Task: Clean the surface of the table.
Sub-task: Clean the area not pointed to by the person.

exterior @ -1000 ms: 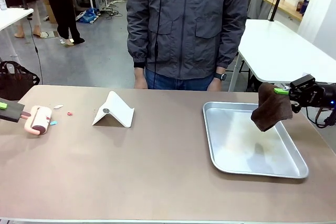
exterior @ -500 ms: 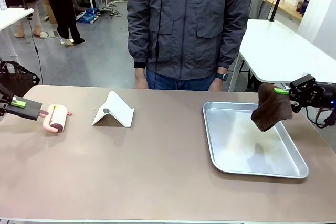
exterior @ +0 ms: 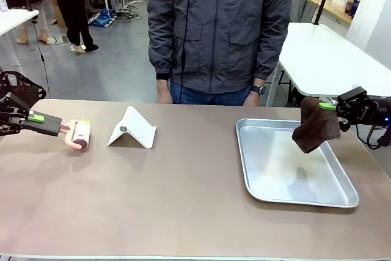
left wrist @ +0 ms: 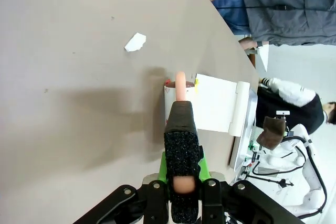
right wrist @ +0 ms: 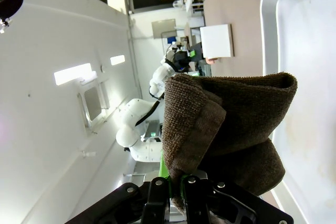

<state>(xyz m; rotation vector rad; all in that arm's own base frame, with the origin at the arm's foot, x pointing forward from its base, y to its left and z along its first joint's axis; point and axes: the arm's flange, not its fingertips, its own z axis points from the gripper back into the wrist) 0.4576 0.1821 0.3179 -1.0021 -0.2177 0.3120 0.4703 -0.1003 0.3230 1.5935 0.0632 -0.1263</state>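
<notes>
Table: large tan-brown matte table (exterior: 183,212) with a thin pale edge, spanning the whole width of the front view, between the robot's side and the person at the far edge.
Scrap: one small white paper scrap (left wrist: 135,41) lies on the table top in the left wrist view, apart from the roller.
Roller: pale pink lint roller (exterior: 80,134) with a pink handle, its drum down on the table at the left, just beside the stand.
Left pincer: black fingers with green pads (exterior: 54,125), pressed together on the roller's handle – low over the table's left end.
Stand: white folded tent-shaped stand (exterior: 132,128), left of centre, near the far edge.
Tray: shallow silver metal tray (exterior: 245,169) on the table's right half.
Cloth: dark brown folded terry cloth (exterior: 314,125), hanging over the tray's far right corner.
Right pincer: (exterior: 328,106) pinching the cloth's top edge – the jaws are closed on it.
Person: grey zip jacket (exterior: 220,29), standing behind the far edge, hands down.
</notes>
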